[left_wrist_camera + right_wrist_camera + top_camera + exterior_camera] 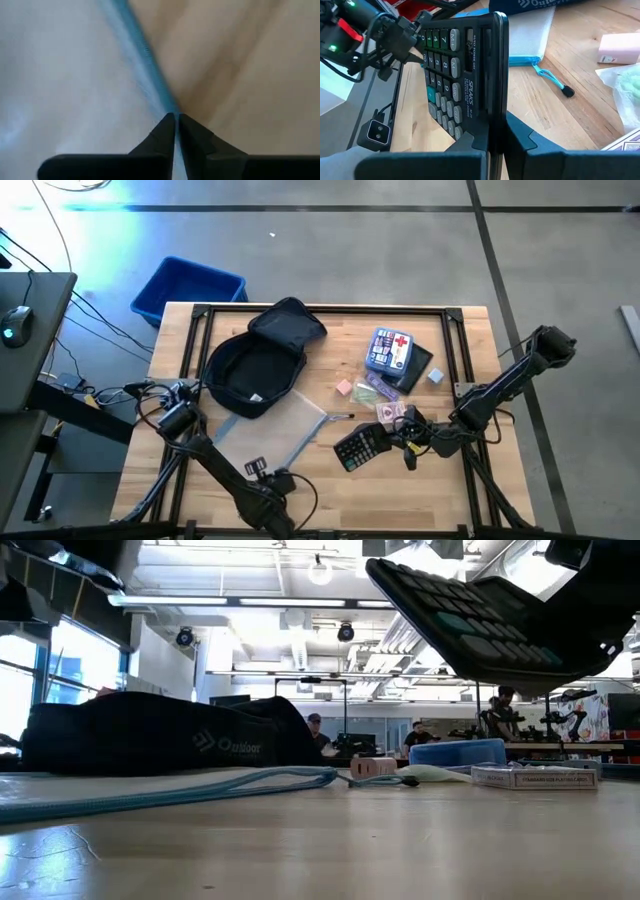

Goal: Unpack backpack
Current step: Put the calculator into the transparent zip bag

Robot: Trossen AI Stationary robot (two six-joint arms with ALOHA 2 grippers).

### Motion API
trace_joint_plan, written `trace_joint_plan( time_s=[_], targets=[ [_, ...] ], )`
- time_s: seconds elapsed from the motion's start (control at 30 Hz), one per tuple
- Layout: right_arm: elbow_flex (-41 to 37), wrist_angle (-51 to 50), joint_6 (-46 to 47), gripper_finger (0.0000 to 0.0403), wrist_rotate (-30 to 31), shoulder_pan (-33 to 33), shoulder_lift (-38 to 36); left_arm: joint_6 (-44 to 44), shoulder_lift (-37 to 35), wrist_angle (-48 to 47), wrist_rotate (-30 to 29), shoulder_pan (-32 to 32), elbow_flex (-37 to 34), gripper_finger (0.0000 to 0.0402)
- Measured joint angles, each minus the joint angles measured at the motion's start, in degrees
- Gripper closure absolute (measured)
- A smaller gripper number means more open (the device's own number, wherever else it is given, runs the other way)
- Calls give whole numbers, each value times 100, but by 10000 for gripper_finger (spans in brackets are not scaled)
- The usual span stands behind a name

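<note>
The right gripper [497,142], fingers clamped edge-on to the black plastic calculator [457,82] at lower centre-right, could drop it, while the left gripper [176,120], fingers closed on the clear blue-edged zip pouch [275,430], might drag it; the dark navy fabric backpack [255,360] lies open at upper centre of the wooden tabletop [320,495].

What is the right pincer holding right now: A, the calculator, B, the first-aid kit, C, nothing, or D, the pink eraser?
A: the right pincer is shut on the edge of the calculator, which the low view shows lifted clear of the table.
</note>
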Motion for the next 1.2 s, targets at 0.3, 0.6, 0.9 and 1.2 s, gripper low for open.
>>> trace_joint_plan(
  time_s=[0.3, 0.6, 0.9, 1.2],
  targets=[
    [0, 0, 0, 392, -43, 0, 0, 202, -1, 127, 148, -76, 32, 265],
    [-2, -39, -42, 392, -70, -2, 0, 1015, 50, -117, -92, -193, 30, 227],
    [-2, -41, -42, 391, -70, -2, 0, 425, 52, -1187, -254, -399, 28, 274],
    [-2, -42, -42, 391, -73, -2, 2, -225, 54, -1575, -250, -394, -277, 308]
  ],
)
